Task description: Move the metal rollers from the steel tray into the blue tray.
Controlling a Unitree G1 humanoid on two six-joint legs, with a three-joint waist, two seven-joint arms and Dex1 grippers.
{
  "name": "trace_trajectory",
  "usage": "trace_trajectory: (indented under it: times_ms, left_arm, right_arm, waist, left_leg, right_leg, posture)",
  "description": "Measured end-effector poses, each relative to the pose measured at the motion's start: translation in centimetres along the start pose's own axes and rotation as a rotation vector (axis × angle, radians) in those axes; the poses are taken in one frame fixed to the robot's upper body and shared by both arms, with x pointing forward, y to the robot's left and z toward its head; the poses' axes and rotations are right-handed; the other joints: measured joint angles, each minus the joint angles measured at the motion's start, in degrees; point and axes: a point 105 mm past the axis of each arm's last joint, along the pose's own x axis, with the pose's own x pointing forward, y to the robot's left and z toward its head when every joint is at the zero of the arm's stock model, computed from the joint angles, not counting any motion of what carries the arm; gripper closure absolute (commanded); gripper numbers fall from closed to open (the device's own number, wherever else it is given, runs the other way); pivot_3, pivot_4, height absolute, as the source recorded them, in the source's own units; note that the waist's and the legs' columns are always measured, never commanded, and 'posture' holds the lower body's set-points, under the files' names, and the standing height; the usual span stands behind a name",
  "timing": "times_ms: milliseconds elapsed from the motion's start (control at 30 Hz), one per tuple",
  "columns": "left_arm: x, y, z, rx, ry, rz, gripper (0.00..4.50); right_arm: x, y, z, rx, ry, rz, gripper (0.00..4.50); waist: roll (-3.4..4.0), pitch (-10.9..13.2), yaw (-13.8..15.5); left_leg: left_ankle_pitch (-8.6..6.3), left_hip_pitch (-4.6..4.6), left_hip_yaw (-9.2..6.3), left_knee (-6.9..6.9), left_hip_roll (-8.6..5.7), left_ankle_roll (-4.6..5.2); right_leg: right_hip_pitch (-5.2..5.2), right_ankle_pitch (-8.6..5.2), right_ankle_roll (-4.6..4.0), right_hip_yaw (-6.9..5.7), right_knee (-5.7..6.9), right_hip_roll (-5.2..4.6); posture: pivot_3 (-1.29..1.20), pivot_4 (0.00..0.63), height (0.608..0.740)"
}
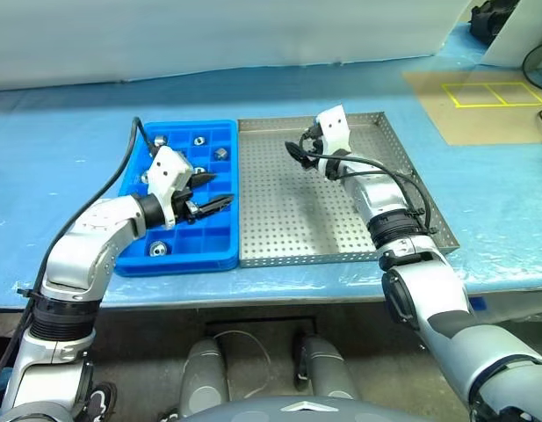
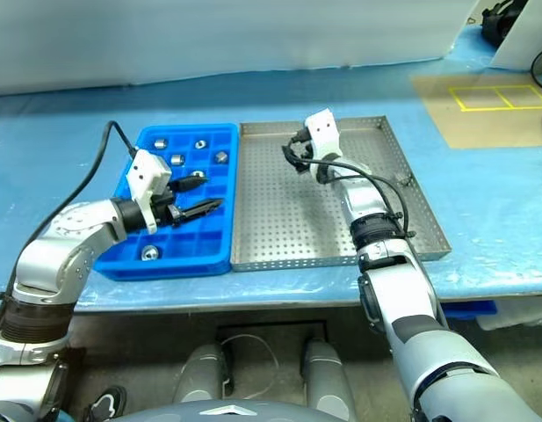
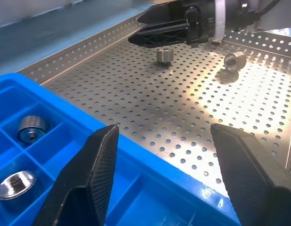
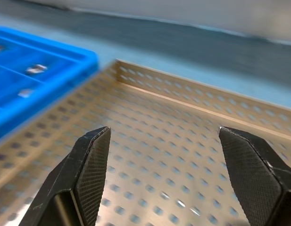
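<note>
Broadly, no brand, label or legible writing shows on either tray, the rollers or the arms; the one marking is a yellow outlined rectangle split in two on a tan panel at about two o'clock from the steel tray.

That steel tray lies on a blue table cover, its left rim touching the blue tray, which sits at its nine o'clock. Several metal rollers lie in separate compartments of the blue tray: a cluster toward its far end and one near its near-left corner. Two rollers are on the perforated steel floor in the left wrist view, one upright and one tipped on its side.

Over the blue tray's right half, the left gripper points toward three o'clock at the steel tray, its fingers spread apart and holding nothing. Above the far part of the steel tray, the right gripper points toward ten o'clock, with fingers parted wide and empty; the upright roller sits well to the right of its tips.
</note>
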Motion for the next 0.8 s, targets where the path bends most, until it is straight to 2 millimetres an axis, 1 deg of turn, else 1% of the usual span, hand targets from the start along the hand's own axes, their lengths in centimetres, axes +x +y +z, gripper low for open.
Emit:
trace_trajectory:
  times_ms: [33, 133, 167, 233, 333, 500, 533, 600, 633, 700, 800]
  left_arm:
    - [0.1, 0.0, 0.0, 0.0, 0.0, -0.002, 1.23]
    - [0.2, 0.0, 0.0, 0.004, -0.001, -0.004, 1.23]
    - [0.2, 0.0, 0.0, 0.008, -0.002, -0.004, 1.23]
    - [0.3, 0.0, 0.0, 0.013, -0.003, -0.005, 1.23]
    - [0.4, 0.0, -0.1, 0.013, 0.0, -0.007, 1.23]
    - [0.7, -0.3, -0.2, 0.005, -0.004, -0.018, 1.23]
    - [0.7, -0.4, -0.2, 0.005, -0.004, -0.02, 1.23]
    - [0.7, -0.4, -0.2, 0.005, -0.003, -0.021, 1.23]
    - [0.7, -0.4, -0.2, 0.005, -0.003, -0.021, 1.23]
    - [0.7, -0.4, -0.3, 0.004, -0.002, -0.02, 1.23]
    - [0.7, -0.6, -0.2, 0.007, -0.003, -0.021, 1.23]
  right_arm:
    - [0.0, -0.6, -0.3, -0.004, 0.01, -0.039, 0.75]
    - [0.0, -2.3, -0.8, -0.008, 0.025, -0.169, 0.75]
    - [0.0, -2.8, -0.8, -0.004, 0.022, -0.205, 0.75]
    - [0.0, -3.2, -0.5, -0.006, 0.009, -0.236, 0.75]
    - [0.4, -2.7, -0.6, -0.001, 0.011, -0.239, 0.75]
    - [1.0, -0.8, -3.1, 0.042, 0.091, -0.226, 0.75]
    - [1.0, -0.5, -3.6, 0.048, 0.104, -0.229, 0.75]
    - [0.9, -0.7, -4.1, 0.056, 0.124, -0.26, 0.75]
    - [0.9, -0.9, -4.1, 0.062, 0.124, -0.277, 0.75]
    - [1.0, -1.2, -3.4, 0.077, 0.101, -0.295, 0.75]
    - [1.3, -1.3, -1.1, 0.097, 0.03, -0.287, 0.75]
  waist:
    - [0.0, 0.0, 0.0]
    - [0.0, 0.0, -0.3]
    - [0.0, 0.0, -0.3]
    - [0.0, 0.0, -0.3]
    - [0.0, 0.0, -0.3]
    - [0.01, 0.0, -0.2]
    - [0.01, 0.0, -0.2]
    - [0.01, 0.0, -0.2]
    - [0.01, 0.0, -0.2]
    - [0.02, 0.0, -0.2]
    - [0.02, 0.0, -0.3]
  left_leg:
    - [0.0, -0.14, 0.0, 0.07, 0.01, 0.01]
    - [-0.01, -0.17, 0.02, 0.15, 0.02, 0.02]
    - [-0.01, -0.16, 0.02, 0.16, 0.03, 0.02]
    - [-0.03, -0.13, 0.03, 0.2, 0.06, 0.05]
    - [-0.05, -0.11, 0.03, 0.34, 0.14, 0.09]
    - [-0.08, -0.13, 0.03, 0.45, 0.2, 0.13]
    - [-0.08, -0.13, 0.03, 0.46, 0.2, 0.13]
    - [-0.07, -0.13, 0.03, 0.48, 0.2, 0.12]
    - [-0.07, -0.12, 0.03, 0.49, 0.2, 0.12]
    - [-0.07, -0.13, 0.03, 0.5, 0.2, 0.11]
    - [-0.07, -0.12, 0.03, 0.5, 0.23, 0.11]
  right_leg:
    - [-0.14, 0.0, 0.0, 0.01, 0.05, 0.01]
    - [-0.22, 0.01, -0.01, 0.06, 0.18, 0.02]
    - [-0.23, 0.01, -0.01, 0.06, 0.21, 0.03]
    - [-0.23, 0.01, 0.0, 0.07, 0.28, 0.06]
    - [-0.23, 0.0, -0.01, 0.09, 0.41, 0.12]
    - [-0.3, 0.0, -0.02, 0.11, 0.63, 0.17]
    - [-0.31, 0.0, -0.02, 0.11, 0.66, 0.17]
    - [-0.32, 0.0, -0.02, 0.11, 0.71, 0.17]
    - [-0.32, 0.0, -0.02, 0.11, 0.73, 0.17]
    - [-0.34, 0.0, -0.02, 0.12, 0.76, 0.17]
    - [-0.37, 0.0, -0.02, 0.13, 0.8, 0.19]
  posture:
    - [-0.18, 0.15, 0.74]
    - [-0.17, 0.15, 0.74]
    - [-0.18, 0.15, 0.74]
    - [-0.18, 0.15, 0.74]
    - [-0.18, 0.15, 0.74]
    - [-0.17, 0.15, 0.74]
    - [-0.17, 0.15, 0.74]
    - [-0.17, 0.15, 0.74]
    - [-0.16, 0.15, 0.74]
    - [-0.16, 0.15, 0.74]
    - [-0.16, 0.15, 0.74]
